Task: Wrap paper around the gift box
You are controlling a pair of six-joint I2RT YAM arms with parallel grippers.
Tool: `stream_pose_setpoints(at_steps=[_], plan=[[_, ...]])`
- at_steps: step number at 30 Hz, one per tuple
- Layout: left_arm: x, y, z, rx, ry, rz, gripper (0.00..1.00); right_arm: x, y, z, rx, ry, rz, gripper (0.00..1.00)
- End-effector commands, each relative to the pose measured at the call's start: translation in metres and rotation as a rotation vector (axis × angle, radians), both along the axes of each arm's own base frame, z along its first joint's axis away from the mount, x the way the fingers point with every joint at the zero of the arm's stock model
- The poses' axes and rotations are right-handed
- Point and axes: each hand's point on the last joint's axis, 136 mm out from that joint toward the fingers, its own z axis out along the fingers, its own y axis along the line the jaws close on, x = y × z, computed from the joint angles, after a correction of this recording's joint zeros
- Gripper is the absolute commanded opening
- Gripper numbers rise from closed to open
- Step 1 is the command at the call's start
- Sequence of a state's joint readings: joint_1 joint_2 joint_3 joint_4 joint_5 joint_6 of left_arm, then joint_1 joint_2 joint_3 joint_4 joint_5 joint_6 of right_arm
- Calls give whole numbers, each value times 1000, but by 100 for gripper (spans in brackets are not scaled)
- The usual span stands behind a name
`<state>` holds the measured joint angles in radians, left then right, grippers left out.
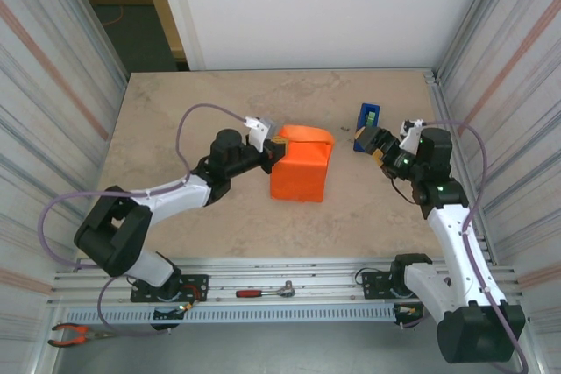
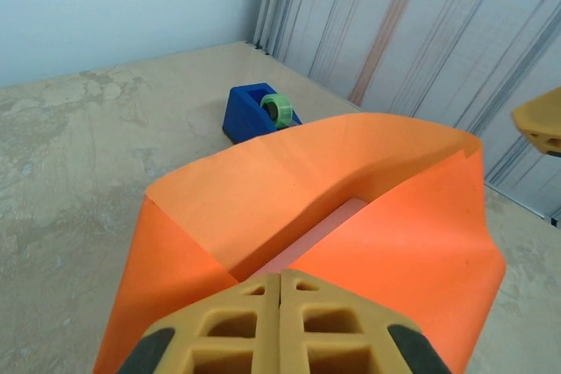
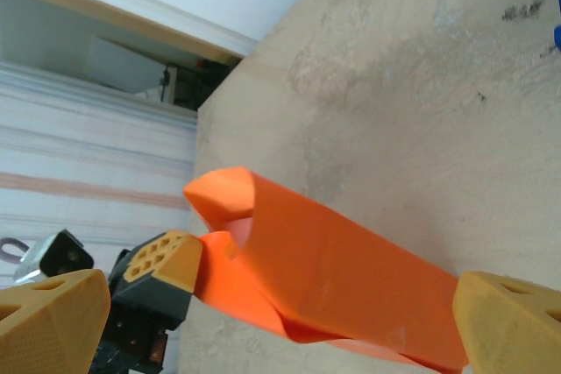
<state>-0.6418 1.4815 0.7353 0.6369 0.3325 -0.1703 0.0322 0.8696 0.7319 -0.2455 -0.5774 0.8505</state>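
Left gripper (image 1: 277, 149), jaws together, is pressing on the ten o'clock corner of the paper (image 1: 301, 168), seemingly pinning the flaps over the gift box (image 2: 329, 227), which is peeking pink through the seam mid-table. Right gripper (image 1: 370, 141) is hovering at the bundle's three o'clock, jaws apart, beside the tape dispenser (image 1: 368, 115), likely ready to fetch tape.

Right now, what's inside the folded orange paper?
A sliver of the pale pink box shows through the gap between the paper flaps. The rest of the box is covered, so I can't see how it sits.
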Motion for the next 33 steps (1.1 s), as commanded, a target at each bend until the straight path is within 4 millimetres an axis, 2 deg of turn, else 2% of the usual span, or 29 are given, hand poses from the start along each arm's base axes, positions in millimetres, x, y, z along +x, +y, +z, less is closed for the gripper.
stream_pose_setpoints(at_steps=[1,6,9,11,17,19,22,25,27,33], plan=[[-21,-4,26,-45,-134,-55,0,-4,5,-7,-5,-22,51,98],[-45,-3,14,-40,-136,-88,1,-11,10,-4,24,-41,71,98],[-52,0,11,-49,-125,-93,7,-15,16,1,13,-51,90,99],[-55,3,10,-57,-120,-85,15,-16,22,5,-5,-56,109,98],[-57,16,17,-79,-121,-24,53,-15,49,5,-79,-55,180,98],[-53,28,23,-108,-127,49,65,-12,58,4,-112,-60,196,98],[-45,58,34,-180,-140,214,79,-9,67,2,-173,-64,207,98],[-39,84,40,-222,-126,352,84,-5,74,0,-220,-62,221,98],[-39,92,40,-208,-111,393,86,-2,76,-3,-261,-56,221,98],[-50,86,31,-153,-86,369,89,-6,83,-6,-349,-64,249,98]])
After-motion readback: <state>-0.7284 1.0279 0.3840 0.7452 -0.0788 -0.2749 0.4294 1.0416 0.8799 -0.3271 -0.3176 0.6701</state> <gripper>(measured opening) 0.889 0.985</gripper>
